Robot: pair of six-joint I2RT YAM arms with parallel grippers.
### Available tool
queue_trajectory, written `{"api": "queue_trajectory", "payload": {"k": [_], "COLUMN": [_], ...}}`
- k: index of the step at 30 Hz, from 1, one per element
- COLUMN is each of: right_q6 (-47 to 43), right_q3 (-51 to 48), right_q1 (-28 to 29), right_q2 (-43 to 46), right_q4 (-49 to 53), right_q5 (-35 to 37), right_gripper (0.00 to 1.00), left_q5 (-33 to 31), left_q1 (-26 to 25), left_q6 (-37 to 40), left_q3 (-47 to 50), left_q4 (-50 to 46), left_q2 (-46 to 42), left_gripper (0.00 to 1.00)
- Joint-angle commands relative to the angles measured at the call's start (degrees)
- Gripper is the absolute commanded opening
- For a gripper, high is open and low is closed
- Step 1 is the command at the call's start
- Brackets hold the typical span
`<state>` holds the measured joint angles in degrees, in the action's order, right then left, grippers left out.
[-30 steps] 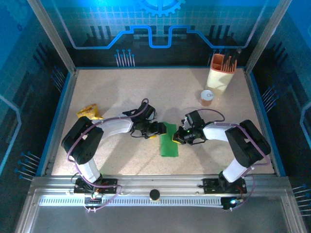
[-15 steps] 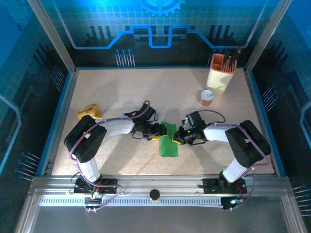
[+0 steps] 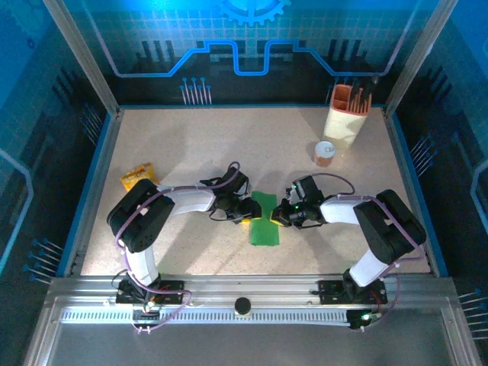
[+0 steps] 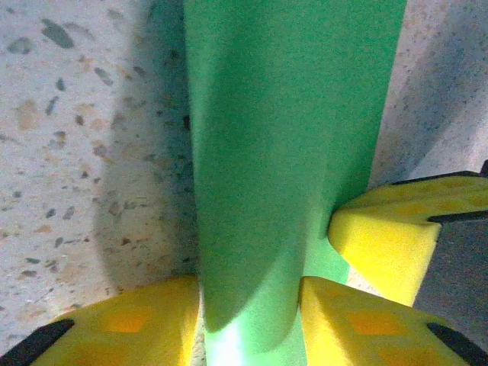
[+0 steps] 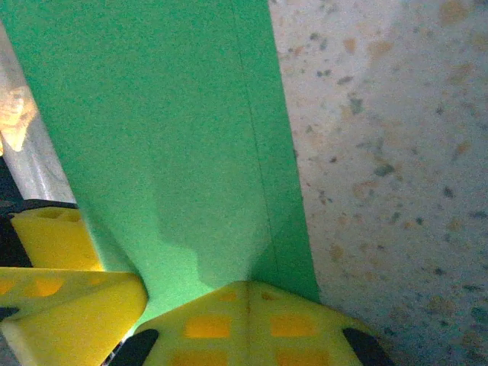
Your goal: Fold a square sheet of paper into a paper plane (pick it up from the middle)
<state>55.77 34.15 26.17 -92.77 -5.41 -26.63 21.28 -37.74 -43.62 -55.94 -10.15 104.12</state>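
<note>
Green sheet of paper (image 3: 265, 219) (narrow, folded), mid-table

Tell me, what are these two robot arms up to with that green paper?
They're partway through folding it. The green paper lies mid-table, already folded to a narrow strip. The left fingers grip a raised hump along one long side, and the right fingers pinch it from the opposite side. It has no pointed nose yet, so the folding is far from done.

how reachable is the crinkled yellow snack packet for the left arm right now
Probably yes: the crinkled yellow-orange snack packet lies on bare table beside the left arm, nothing between. But the left pincer straddles the folded bright-green paper sheet and must leave it first.
</note>
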Motion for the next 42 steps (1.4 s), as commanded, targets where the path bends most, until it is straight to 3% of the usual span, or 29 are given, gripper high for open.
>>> {"api": "queue_trajectory", "payload": {"k": [1, 5, 10, 16, 26, 31, 42], "right_q6": [1.69, 0.94, -8.14, -10.90, -10.89, -13.22, -10.94], "right_q3": [-1.63, -0.55, 3.89, 4.50, -1.28, 1.94, 0.81], "right_q1": [-0.77, -2.15, -3.62, -9.08, -7.28, -7.90, -7.72], "right_q2": [2.28, 8.35, 20.87, 24.40, 27.95, 26.02, 28.36], "right_q4": [-7.15, -6.48, 16.51, 25.46, 19.22, 23.27, 22.82], "right_q5": [-1.78, 0.09, 15.81, 16.88, 21.94, 18.57, 18.89], "right_gripper": [0.07, 0.11, 0.14, 0.12, 0.13, 0.15, 0.16], "left_q5": [-5.59, -7.12, -7.42, -7.61, -7.39, -6.57, -7.82], "left_q1": [-1.02, -1.29, -1.29, -1.28, -1.77, -2.13, -2.67], "left_q6": [0.52, 0.04, 0.48, 0.91, 4.36, 5.18, 5.81], "left_q3": [-2.92, -3.22, -3.42, -4.47, -6.67, -8.60, -11.29], "left_q4": [-6.44, -8.11, -8.81, -9.93, -12.40, -14.01, -17.27], "left_q2": [1.23, 1.88, 1.98, 2.97, 5.61, 7.41, 10.44], "left_gripper": [0.40, 0.39, 0.41, 0.41, 0.46, 0.46, 0.46]}}
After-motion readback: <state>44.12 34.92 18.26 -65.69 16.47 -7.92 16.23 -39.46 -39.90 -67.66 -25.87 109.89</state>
